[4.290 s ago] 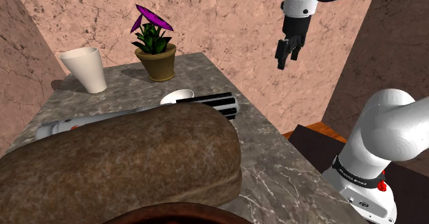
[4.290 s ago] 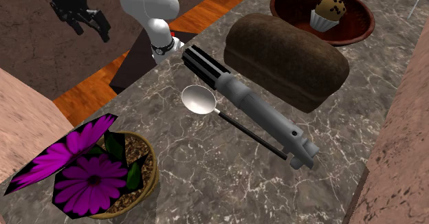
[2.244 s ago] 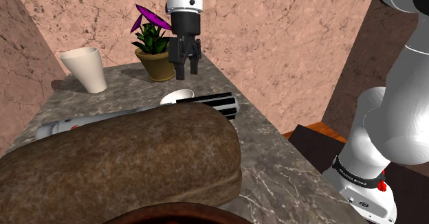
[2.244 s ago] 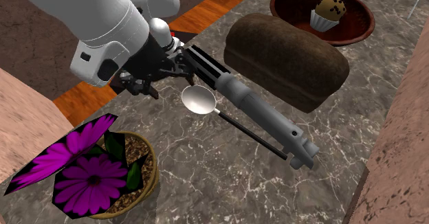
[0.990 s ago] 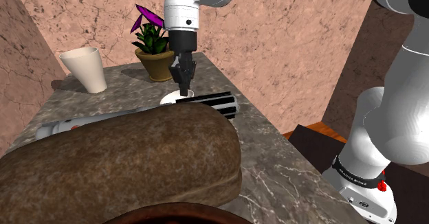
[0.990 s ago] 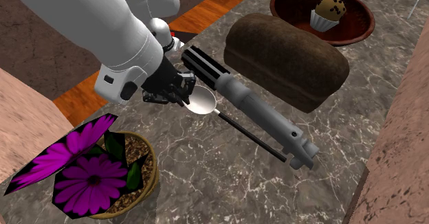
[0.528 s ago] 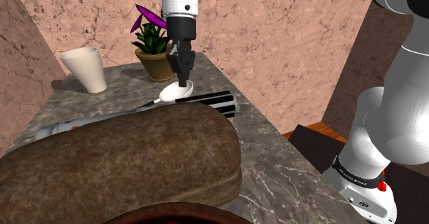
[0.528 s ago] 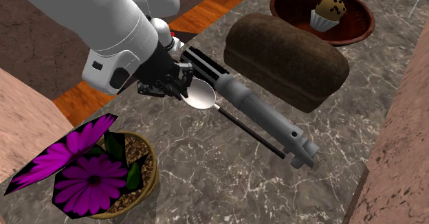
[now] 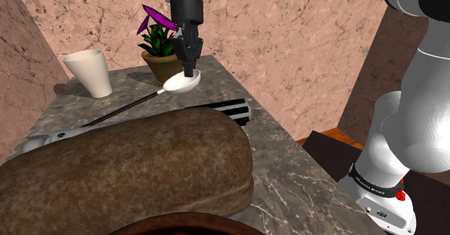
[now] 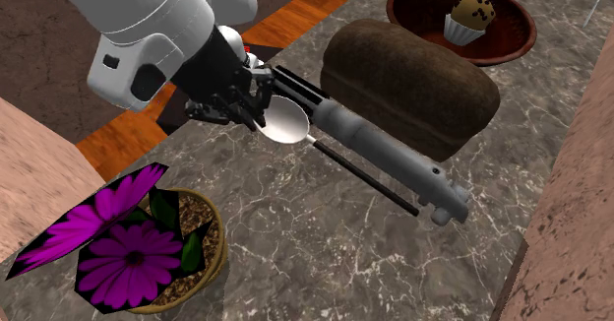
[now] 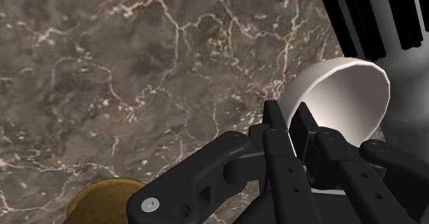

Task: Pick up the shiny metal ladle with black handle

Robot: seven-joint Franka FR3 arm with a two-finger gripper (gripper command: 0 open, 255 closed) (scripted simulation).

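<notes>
Near rim of ladle (image 11: pixel 344 99) hidden behind jaws.

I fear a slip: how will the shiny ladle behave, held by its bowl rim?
The shiny silver ladle with a thin black handle is probably stiff: the handle runs straight. The jaws pinch only its smooth bowl rim, with the long handle out to one side, so it may swivel or slip.

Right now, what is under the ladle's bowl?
Marble counter shows around the bowl of the ladle, which the gripper clasps. The patch straight below is covered by the bowl.
</notes>
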